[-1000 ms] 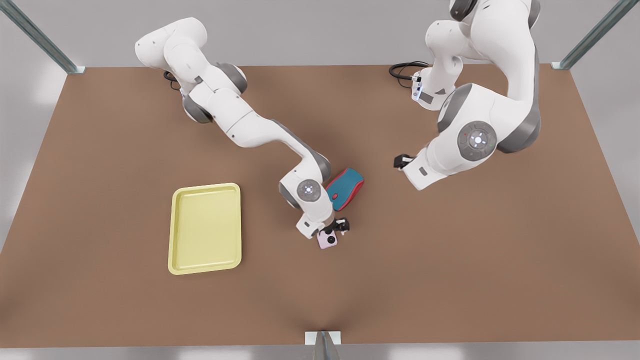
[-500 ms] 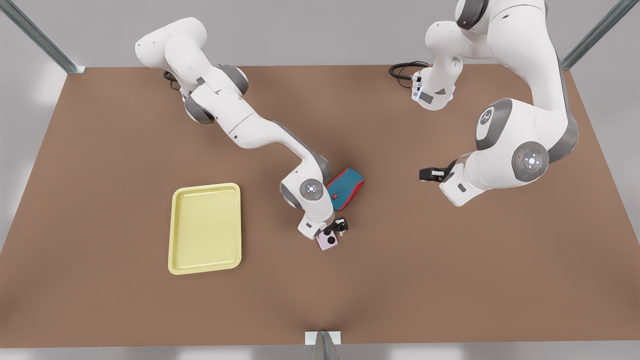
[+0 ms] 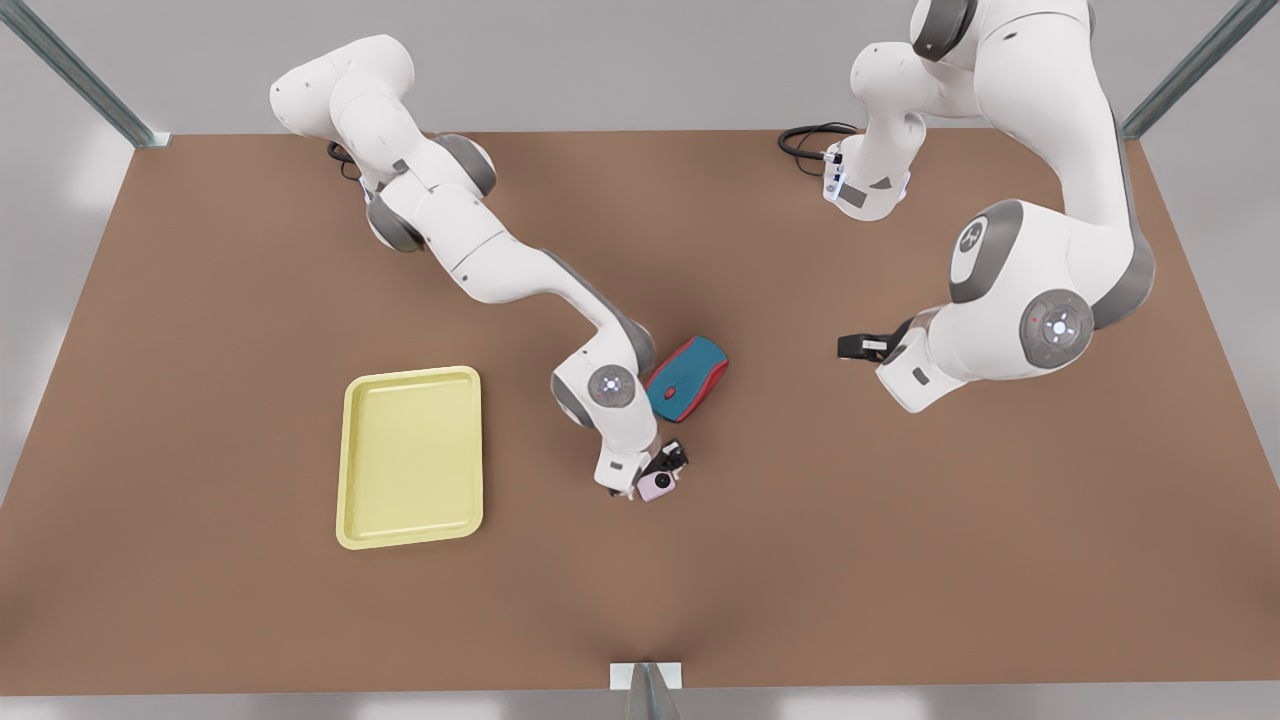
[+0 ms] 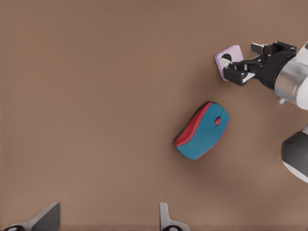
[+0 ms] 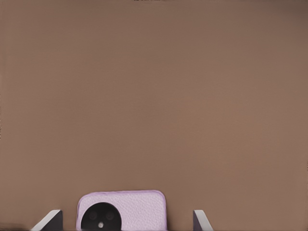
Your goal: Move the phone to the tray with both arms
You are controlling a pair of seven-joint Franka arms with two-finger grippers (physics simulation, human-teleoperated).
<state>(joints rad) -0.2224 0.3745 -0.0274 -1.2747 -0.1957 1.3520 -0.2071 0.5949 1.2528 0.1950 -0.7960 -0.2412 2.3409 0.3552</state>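
Note:
The pale pink phone [image 3: 657, 486] [image 5: 120, 209] lies on the brown table, to the front view's right of the yellow tray [image 3: 410, 456]. My right gripper [image 3: 661, 470] [image 5: 127, 222] is on the arm at the front view's left. It stands open directly over the phone, one finger on each side with a gap to both. The left wrist view takes in that gripper [image 4: 244, 67] on the phone [image 4: 229, 58] from afar. My left gripper [image 3: 860, 347] [image 4: 107, 221] is open, empty and waiting far off at the front view's right.
A teal-and-red mouse [image 3: 686, 378] [image 4: 202, 131] lies just behind the phone, close beside the right arm's wrist. A black cable [image 3: 805, 140] coils at the back by the other arm's base. Bare table separates the phone from the tray.
The left arm swung away toward the front view's right, then stopped. The right arm's wrist shifted slightly and its gripper settled lower over the phone, which stays in place.

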